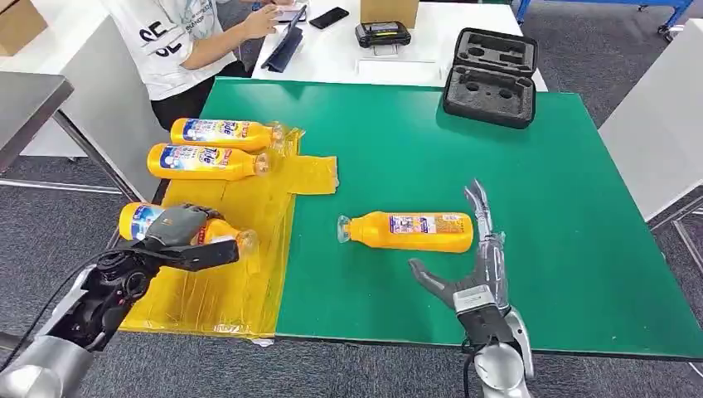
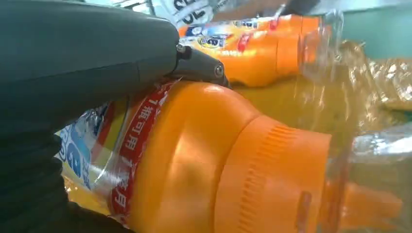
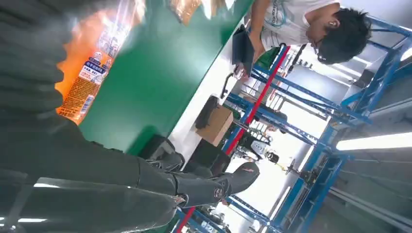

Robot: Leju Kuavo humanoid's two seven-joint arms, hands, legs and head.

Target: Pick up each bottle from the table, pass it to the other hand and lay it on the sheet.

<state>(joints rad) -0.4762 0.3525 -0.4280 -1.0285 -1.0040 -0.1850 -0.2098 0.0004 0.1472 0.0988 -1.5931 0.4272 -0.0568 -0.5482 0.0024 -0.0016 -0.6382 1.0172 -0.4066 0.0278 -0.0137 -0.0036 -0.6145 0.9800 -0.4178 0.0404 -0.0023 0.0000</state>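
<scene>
A green surface (image 1: 497,207) seen from above carries a crinkled yellow sheet (image 1: 249,274) along its left side. Two orange bottles with clear caps lie side by side on the far part of the sheet, the farther bottle (image 1: 224,133) and the second bottle (image 1: 207,162) just beside each other, caps pointing right.

Nearer the robot, the left hand (image 1: 178,232) grips a third bottle (image 1: 137,220) lying low over the sheet's left edge, its fingers (image 2: 199,65) wrapped over the label. The left wrist view shows this bottle's orange shoulder and clear cap close up, with the sheet beneath; whether the bottle touches the sheet cannot be told.

A fourth bottle (image 1: 410,232) lies on its side on the bare green, just right of the sheet, cap pointing left. The right hand (image 1: 472,265) hovers just beside its base end, holding nothing, fingers apart and stretched forward, thumb out to the left.

At the far edge sit an open black foam case (image 1: 489,79), a phone (image 1: 329,16) and a small black device (image 1: 383,35) on a white table (image 1: 414,62). A person (image 1: 186,41) in a white printed shirt sits at the far left.
</scene>
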